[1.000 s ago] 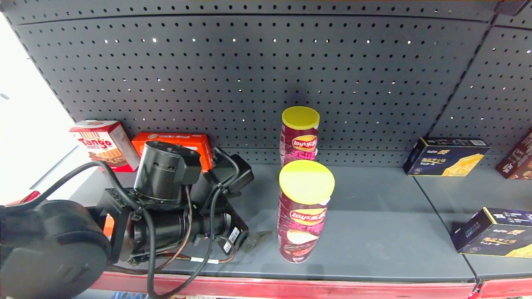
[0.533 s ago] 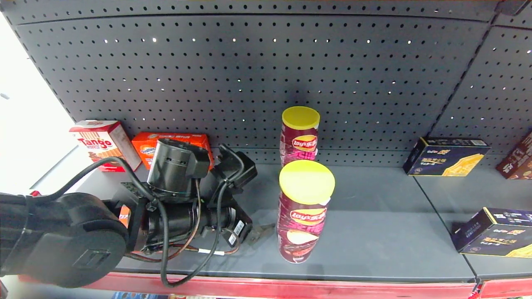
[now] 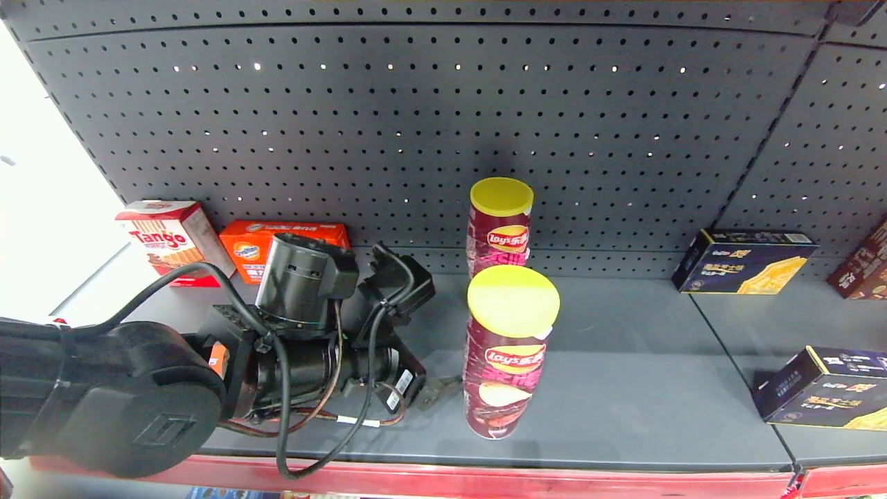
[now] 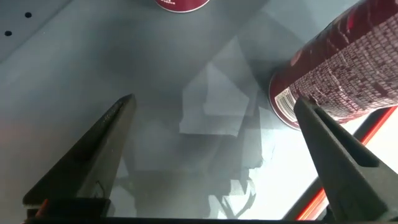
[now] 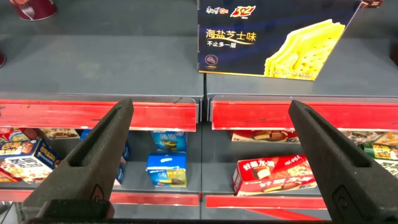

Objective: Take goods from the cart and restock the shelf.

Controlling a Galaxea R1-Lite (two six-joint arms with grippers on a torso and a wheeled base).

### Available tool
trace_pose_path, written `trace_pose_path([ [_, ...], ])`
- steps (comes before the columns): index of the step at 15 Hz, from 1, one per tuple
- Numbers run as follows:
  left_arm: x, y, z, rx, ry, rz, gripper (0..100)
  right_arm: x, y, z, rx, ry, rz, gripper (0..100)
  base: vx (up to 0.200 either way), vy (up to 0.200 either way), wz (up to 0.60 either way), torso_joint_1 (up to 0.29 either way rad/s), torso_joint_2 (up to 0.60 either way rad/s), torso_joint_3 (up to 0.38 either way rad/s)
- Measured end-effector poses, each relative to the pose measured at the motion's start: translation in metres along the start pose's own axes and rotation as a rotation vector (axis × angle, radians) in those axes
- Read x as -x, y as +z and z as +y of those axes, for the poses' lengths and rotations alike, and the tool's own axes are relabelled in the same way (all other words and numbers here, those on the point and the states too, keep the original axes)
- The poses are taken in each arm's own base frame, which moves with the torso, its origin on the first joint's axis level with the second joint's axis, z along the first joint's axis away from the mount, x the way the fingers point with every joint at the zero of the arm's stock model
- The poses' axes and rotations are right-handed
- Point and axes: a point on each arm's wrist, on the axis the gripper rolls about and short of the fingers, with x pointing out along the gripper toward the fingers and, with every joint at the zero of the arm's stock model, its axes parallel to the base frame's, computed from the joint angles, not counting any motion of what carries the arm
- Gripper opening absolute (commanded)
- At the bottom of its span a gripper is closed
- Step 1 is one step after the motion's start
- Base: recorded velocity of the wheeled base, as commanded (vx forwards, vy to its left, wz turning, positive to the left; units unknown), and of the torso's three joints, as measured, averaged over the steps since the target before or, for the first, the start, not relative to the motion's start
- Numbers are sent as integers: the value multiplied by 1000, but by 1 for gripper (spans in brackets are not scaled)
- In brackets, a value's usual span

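Observation:
Two maroon chip cans with yellow lids stand on the grey shelf [image 3: 624,388], the front can [image 3: 508,360] near the shelf's edge and the back can [image 3: 500,229] by the pegboard wall. My left gripper [image 3: 441,389] lies low over the shelf, just left of the front can. In the left wrist view the left gripper [image 4: 214,102] is open with bare shelf between its fingers. There the front can [image 4: 348,74] sits just outside one finger, and the back can's base [image 4: 181,4] lies farther off. My right gripper [image 5: 211,104] is open and holds nothing, facing the shelf's red front edge [image 5: 99,111].
A red and white wafer box [image 3: 173,239] and an orange box [image 3: 291,237] stand behind the left arm. Dark blue cracker boxes [image 3: 745,262] [image 3: 824,384] [image 5: 273,37] sit on the right shelf section. Lower shelves hold several snack packs [image 5: 168,169].
My left arm has slid farther along the shelf to the right, bringing its open gripper closer to the front can. The cans stay about where they were.

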Motion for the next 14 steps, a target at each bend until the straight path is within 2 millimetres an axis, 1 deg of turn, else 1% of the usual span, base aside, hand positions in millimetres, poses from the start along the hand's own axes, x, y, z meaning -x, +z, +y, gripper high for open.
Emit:
trace_pose_path([
  [14, -8, -2, 0, 1, -11, 24, 100, 0, 0, 0, 0, 0, 0, 100, 0, 0, 0, 0, 0, 0],
])
